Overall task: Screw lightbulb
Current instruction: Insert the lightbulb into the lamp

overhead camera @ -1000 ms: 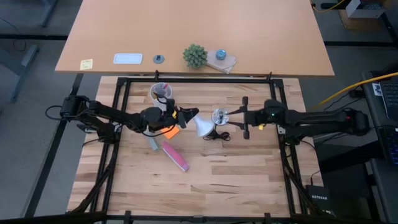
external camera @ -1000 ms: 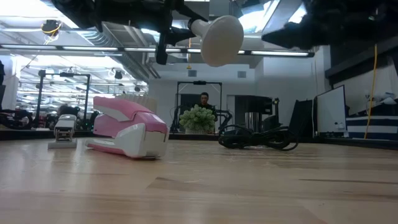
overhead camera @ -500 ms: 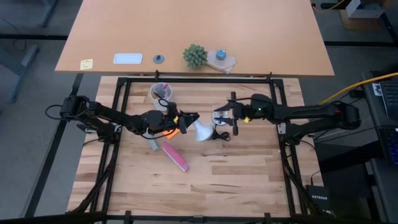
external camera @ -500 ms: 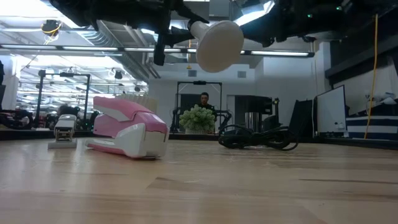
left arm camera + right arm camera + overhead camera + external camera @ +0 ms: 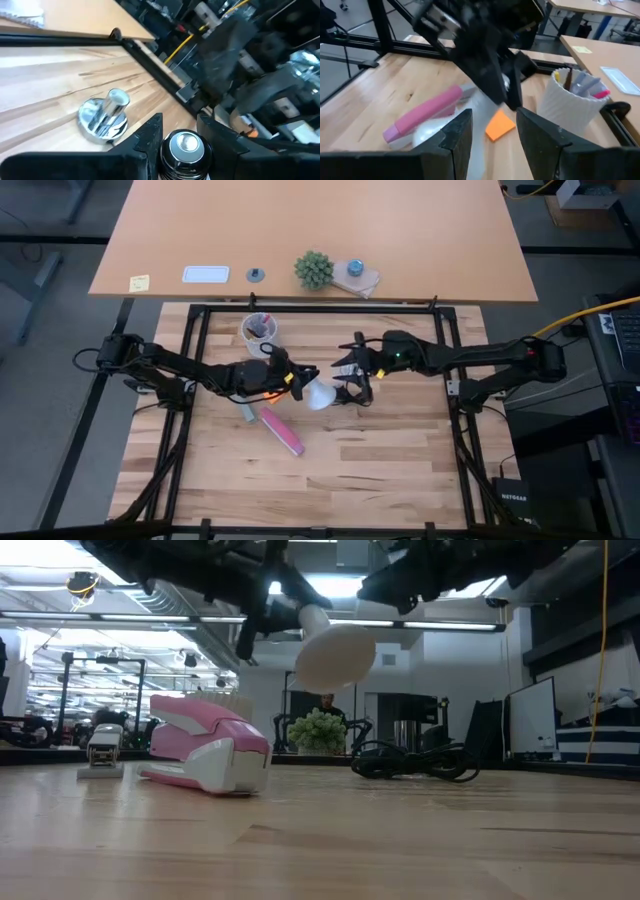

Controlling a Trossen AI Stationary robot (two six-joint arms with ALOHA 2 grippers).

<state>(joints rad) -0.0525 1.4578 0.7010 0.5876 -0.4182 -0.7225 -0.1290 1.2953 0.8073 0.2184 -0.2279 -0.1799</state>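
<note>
In the last second I brought the right gripper (image 5: 350,377) in from three o'clock, jaws apart, short of the lightbulb (image 5: 316,394), which my left gripper (image 5: 297,377) held clamped above the counter (image 5: 400,470); handover looked near.

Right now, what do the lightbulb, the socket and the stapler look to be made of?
Lightbulb: matte white frosted globe, glass or plastic, can't tell which; its base is shiny threaded metal. Socket: polished, chrome-like metal, mirroring its surroundings. Stapler: glossy pink and white moulded plastic, judging by its smooth sheen.
</note>
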